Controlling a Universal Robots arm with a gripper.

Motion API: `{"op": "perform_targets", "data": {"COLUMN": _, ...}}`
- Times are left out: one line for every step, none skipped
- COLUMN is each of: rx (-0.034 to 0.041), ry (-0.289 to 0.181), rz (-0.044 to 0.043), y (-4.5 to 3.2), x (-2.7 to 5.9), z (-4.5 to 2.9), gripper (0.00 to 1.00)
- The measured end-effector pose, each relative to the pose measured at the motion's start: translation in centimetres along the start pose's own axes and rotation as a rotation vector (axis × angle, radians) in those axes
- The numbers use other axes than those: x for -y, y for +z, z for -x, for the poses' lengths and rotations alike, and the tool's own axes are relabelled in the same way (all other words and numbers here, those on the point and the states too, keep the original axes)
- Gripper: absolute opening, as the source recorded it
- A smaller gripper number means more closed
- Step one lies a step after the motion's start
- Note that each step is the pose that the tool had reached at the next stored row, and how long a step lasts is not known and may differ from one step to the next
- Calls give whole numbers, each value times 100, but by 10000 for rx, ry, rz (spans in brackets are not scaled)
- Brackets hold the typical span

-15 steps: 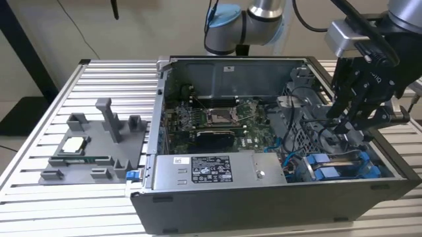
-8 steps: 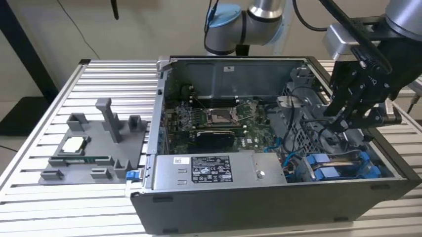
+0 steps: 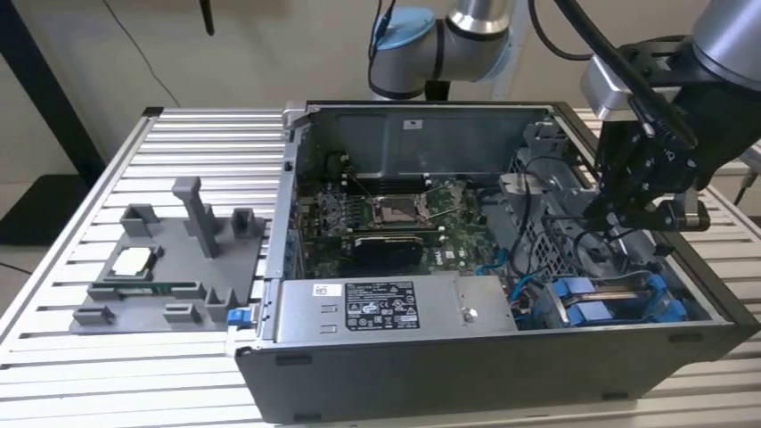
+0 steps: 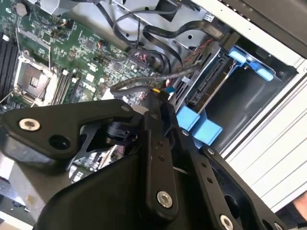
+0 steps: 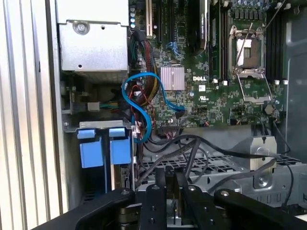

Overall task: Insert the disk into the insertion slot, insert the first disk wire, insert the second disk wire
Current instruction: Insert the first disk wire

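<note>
The disk sits in the insertion slot (image 3: 550, 254) at the front right corner of the open computer case; its blue caddy (image 3: 601, 301) (image 4: 199, 125) (image 5: 101, 149) sticks out of the bay. My gripper (image 3: 609, 223) (image 4: 160, 98) (image 5: 168, 181) hangs just above the perforated bay wall (image 5: 225, 165), behind the caddy. Its fingers (image 4: 154, 112) stand close together, and a black sleeved disk wire (image 4: 182, 74) runs across their tips and appears pinched there. More black wires (image 5: 192, 143) lie loose over the bay.
The grey power supply (image 3: 380, 305) fills the case's front. The motherboard with its silver socket (image 3: 393, 209) lies in the middle. A blue cable (image 5: 141, 103) loops beside the bay. A grey fixture (image 3: 167, 267) stands on the slatted table (image 3: 178, 134) at the exterior view's left.
</note>
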State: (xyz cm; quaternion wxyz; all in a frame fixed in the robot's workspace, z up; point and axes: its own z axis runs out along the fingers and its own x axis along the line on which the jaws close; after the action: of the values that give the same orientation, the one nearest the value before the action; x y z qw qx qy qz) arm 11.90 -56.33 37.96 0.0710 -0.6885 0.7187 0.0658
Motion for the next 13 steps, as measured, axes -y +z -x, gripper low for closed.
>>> {"op": "perform_targets", "data": {"rx": -65, "ry": -2, "rz": -7, "y": 3, "x": 1, "z": -2, "gripper": 19}}
{"op": "perform_targets", "data": {"rx": -177, "ry": -6, "rz": -17, "y": 5, "x": 1, "z": -3, "gripper": 19}}
{"op": "perform_targets", "data": {"rx": -311, "ry": -9, "rz": -31, "y": 5, "x": 1, "z": -3, "gripper": 19}}
{"op": "perform_targets", "data": {"rx": -457, "ry": -13, "rz": -47, "y": 5, "x": 1, "z": -4, "gripper": 19}}
{"op": "perform_targets", "data": {"rx": -598, "ry": -16, "rz": -67, "y": 5, "x": 0, "z": -5, "gripper": 19}}
{"op": "perform_targets", "data": {"rx": -730, "ry": -23, "rz": -105, "y": 5, "x": 0, "z": -5, "gripper": 19}}
{"op": "perform_targets", "data": {"rx": -838, "ry": -36, "rz": -182, "y": 7, "x": 1, "z": -5, "gripper": 19}}
{"op": "perform_targets", "data": {"rx": -892, "ry": -55, "rz": -299, "y": 9, "x": 1, "z": -6, "gripper": 19}}
{"op": "perform_targets", "data": {"rx": -928, "ry": -74, "rz": -428, "y": 12, "x": 1, "z": -6, "gripper": 19}}
{"op": "perform_targets", "data": {"rx": -958, "ry": -94, "rz": -560, "y": 13, "x": 0, "z": -7, "gripper": 19}}
{"op": "perform_targets", "data": {"rx": -981, "ry": -114, "rz": -703, "y": 15, "x": 0, "z": -7, "gripper": 19}}
{"op": "perform_targets", "data": {"rx": -1000, "ry": -134, "rz": -841, "y": 17, "x": 0, "z": -8, "gripper": 19}}
{"op": "perform_targets", "data": {"rx": -1015, "ry": -155, "rz": -986, "y": 19, "x": 1, "z": -8, "gripper": 19}}
